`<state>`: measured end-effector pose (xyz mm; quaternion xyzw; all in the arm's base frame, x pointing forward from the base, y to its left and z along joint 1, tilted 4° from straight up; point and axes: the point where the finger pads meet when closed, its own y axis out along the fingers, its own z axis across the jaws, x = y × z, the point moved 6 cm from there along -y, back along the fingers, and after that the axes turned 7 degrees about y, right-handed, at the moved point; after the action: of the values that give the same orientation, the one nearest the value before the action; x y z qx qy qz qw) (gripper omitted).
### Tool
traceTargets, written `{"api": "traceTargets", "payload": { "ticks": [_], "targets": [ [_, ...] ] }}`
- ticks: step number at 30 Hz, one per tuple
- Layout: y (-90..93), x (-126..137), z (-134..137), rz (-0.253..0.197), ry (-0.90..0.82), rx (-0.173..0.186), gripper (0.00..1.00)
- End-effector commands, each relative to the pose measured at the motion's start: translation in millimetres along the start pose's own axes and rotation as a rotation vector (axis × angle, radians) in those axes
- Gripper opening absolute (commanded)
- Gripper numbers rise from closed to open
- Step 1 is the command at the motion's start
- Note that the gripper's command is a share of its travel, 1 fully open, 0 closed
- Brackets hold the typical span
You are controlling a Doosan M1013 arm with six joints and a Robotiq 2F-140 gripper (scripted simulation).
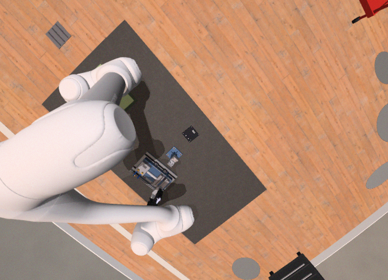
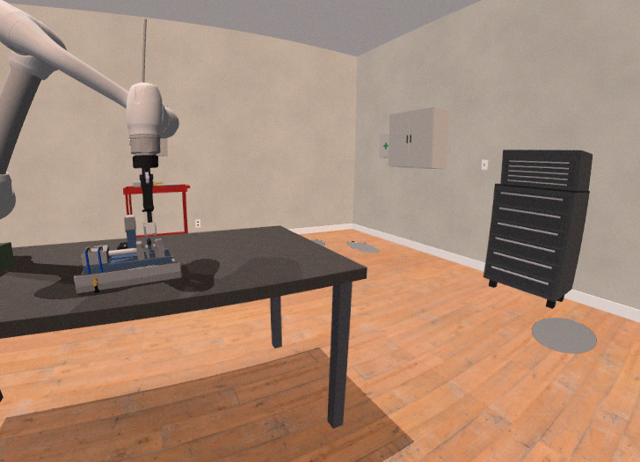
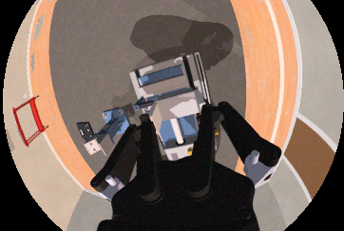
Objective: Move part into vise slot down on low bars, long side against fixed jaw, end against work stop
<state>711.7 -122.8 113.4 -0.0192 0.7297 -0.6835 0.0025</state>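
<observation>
My gripper (image 1: 156, 198) (image 2: 149, 220) (image 3: 178, 102) points straight down and is shut on the part (image 1: 154, 193) (image 2: 144, 227) (image 3: 180, 122), a small light block. It holds the part a little above the vise (image 1: 153, 172) (image 2: 127, 267) (image 3: 167, 82), over the end of the vise nearest the table's edge. The jaws of the vise stand apart. The black infeed plate (image 1: 190, 134) (image 3: 84, 129) lies bare on the table. The blue V-block (image 1: 173, 154) (image 3: 114, 120) stands between the plate and the vise. The fingers hide the part's slot side.
The dark table (image 1: 203, 176) (image 2: 248, 260) carries a green box (image 1: 127, 101) near the arm's base. The arm's large links hang over the table's left part. A red stand (image 2: 155, 189) is behind, a black tool chest (image 2: 537, 230) stands far right.
</observation>
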Motion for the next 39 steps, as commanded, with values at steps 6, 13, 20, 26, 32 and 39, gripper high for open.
{"api": "traceTargets", "payload": {
  "ticks": [6,13,20,26,32,39],
  "targets": [
    [4.5,2.5,-2.7,-0.004,-0.003,-0.004,0.0],
    [4.7,2.6,-2.9,-0.004,-0.003,-0.004,0.0],
    [5.0,2.8,-3.1,-0.004,-0.003,-0.004,0.0],
    [5.5,3.2,-3.6,-0.004,-0.003,-0.004,0.0],
    [6.2,3.7,-4.2,-0.004,-0.003,-0.004,0.0],
    [6.8,4.1,-4.7,-0.004,-0.004,-0.004,0.0]
  ]
}}
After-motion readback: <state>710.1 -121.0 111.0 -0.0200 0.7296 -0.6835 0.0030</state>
